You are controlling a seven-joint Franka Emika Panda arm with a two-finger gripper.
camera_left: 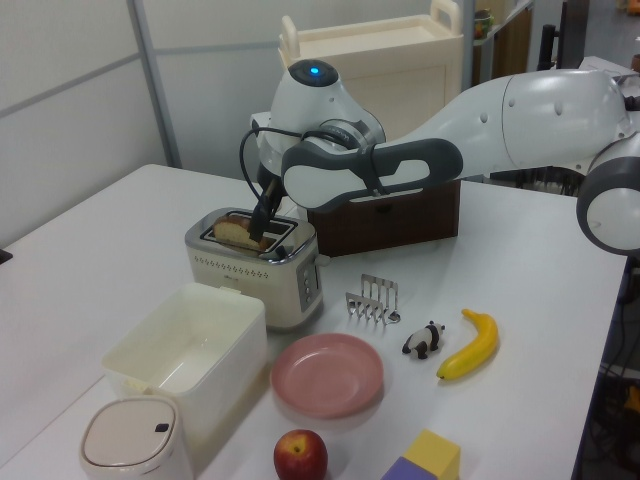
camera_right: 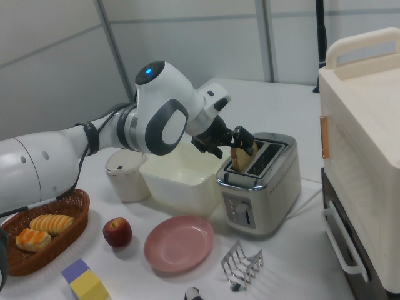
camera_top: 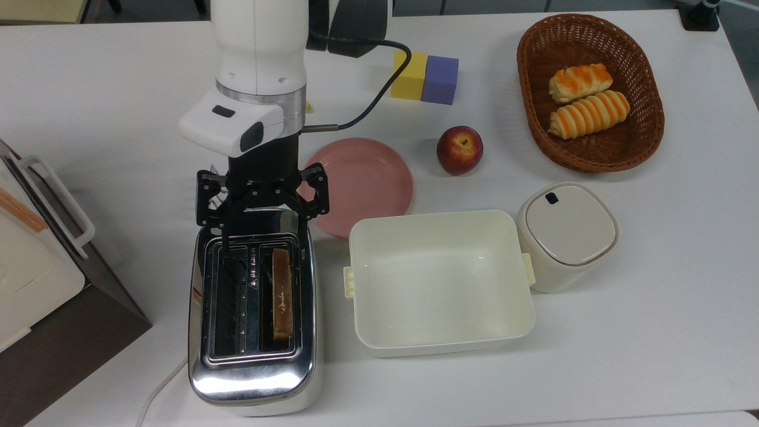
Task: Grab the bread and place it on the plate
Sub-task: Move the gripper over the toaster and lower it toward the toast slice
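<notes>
The step in hand is the reach for the bread: nothing is gripped and the plate is bare. Going from the top view's left to its right, the toaster [camera_top: 254, 308] comes second, standing on the tabletop [camera_top: 593, 367] just ahead of the jaws. The bread [camera_top: 282, 294] stands on edge in the toaster's slot nearer the tub, its upper crust proud of the opening, a little beyond the jaws and lower than them. The gripper [camera_top: 262, 204] hangs over the toaster's near end with its jaws spread wide and empty. Just beside the jaws, toward the top view's right, lies the pink plate [camera_top: 367, 184], and past it the cream tub [camera_top: 439, 281].

The next move, judging by this, calls for the jaws to travel along the slot until they straddle the slice across its thin faces, drop, close on the crust, and lift straight up so the bread clears the slot before swinging to the plate.
</notes>
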